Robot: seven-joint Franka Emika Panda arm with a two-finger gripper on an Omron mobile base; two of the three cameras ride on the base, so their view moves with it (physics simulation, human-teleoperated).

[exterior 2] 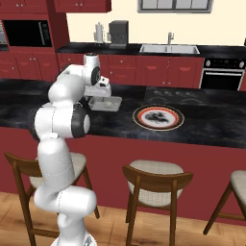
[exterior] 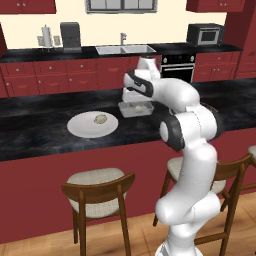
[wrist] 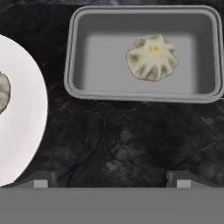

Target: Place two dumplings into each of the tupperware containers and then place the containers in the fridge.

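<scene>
A pale grey tupperware container (wrist: 140, 93) sits on the dark counter with one crimped dumpling (wrist: 152, 57) inside it. The same container (exterior: 136, 109) (exterior 2: 106, 103) lies just beyond my hand in both base views. Another dumpling (exterior: 100, 119) (wrist: 2, 89) rests on the round white plate (exterior: 85, 127) (wrist: 24, 109) to the container's left. My gripper (wrist: 111, 180) (exterior: 131, 100) (exterior 2: 99, 97) hovers over the counter at the container's near edge. It is open, its fingertips (wrist: 41, 179) are wide apart, and nothing is between them. The fridge is out of view.
A red-rimmed plate (exterior 2: 158, 117) with a dark pattern lies on the counter to the right of the container. Wooden stools (exterior: 97, 192) stand along the counter's front. Sink (exterior: 125, 49), oven (exterior: 177, 67) and microwave (exterior: 205, 34) line the far wall.
</scene>
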